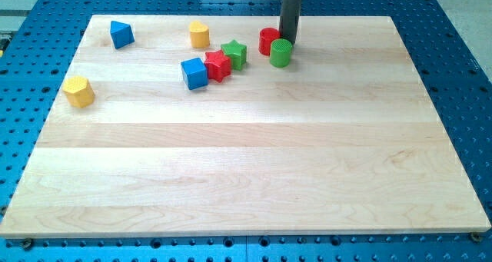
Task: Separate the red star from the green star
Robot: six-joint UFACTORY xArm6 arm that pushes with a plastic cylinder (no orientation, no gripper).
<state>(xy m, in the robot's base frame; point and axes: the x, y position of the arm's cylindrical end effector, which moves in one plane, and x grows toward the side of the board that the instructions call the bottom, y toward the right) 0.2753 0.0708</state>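
The red star [217, 64] lies near the board's top middle, touching the green star [234, 54] on its upper right and the blue cube [194, 73] on its left. My tip [288, 40] stands to the right of the stars, just behind the green cylinder [280, 53] and beside the red cylinder [268, 41]. It is about 70 px to the right of the green star and does not touch either star.
A yellow block [199, 34] sits up-left of the stars. A blue triangular block [121, 34] lies at the top left. A yellow block [78, 91] lies near the left edge. The wooden board [246, 170] rests on a blue perforated table.
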